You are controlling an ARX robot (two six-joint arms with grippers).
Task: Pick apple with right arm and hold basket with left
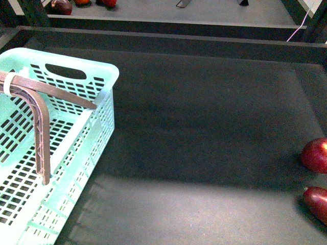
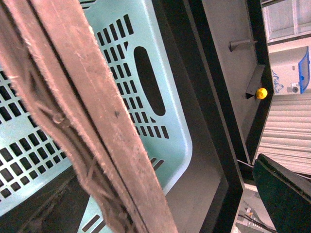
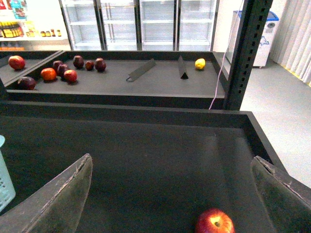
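Left gripper (image 1: 70, 144) spread wide over mint basket (image 1: 76, 66), not clamped on it.
Right gripper (image 3: 171, 160) also released, fingers (image 3: 53, 199) far apart. Apple (image 3: 215, 223) sits on dark table (image 3: 160, 141) between them, untouched, closer to one finger. In front view apple is at far right edge, well apart from basket, with maroon fruit (image 1: 317, 201) just beside it, nearer camera.

Apple (image 1: 316, 155) (image 3: 215, 222): small, round, glossy red, with a lighter sheen.
Apple place: rested at the right edge of the black table (image 1: 204, 127).
Basket (image 1: 76, 76) (image 2: 180, 141): pale mint plastic, slotted walls, oval handle cutout, upright, open-topped.
Basket place: table's left side, well apart from the apple.
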